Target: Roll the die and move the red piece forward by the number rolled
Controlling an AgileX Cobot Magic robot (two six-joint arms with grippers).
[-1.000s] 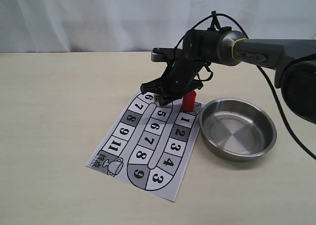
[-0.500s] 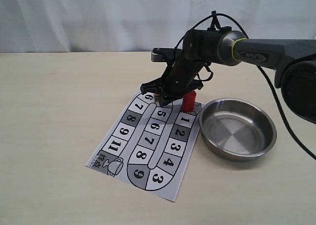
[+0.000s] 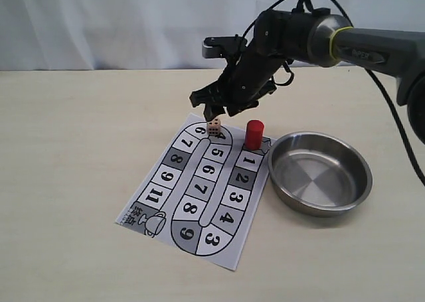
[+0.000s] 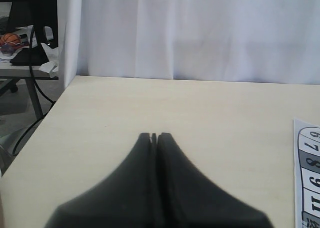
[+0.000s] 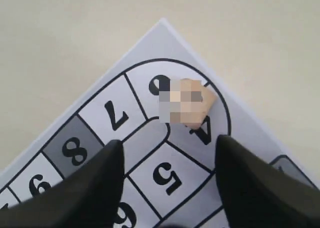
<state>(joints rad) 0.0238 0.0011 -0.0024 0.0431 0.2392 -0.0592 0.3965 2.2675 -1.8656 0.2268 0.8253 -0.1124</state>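
on a pale wooden table [image 3: 66,149], the small tan wooden die [image 3: 214,127] lies on the printed paper board [image 3: 199,202], near the upright red cylinder piece [image 3: 254,135]. the black right gripper [image 3: 214,109] hangs above, spread and empty. reaching for the piece could tip the die.

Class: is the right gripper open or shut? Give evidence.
Open: the right gripper has its fingers spread, with the die lying free on the board.
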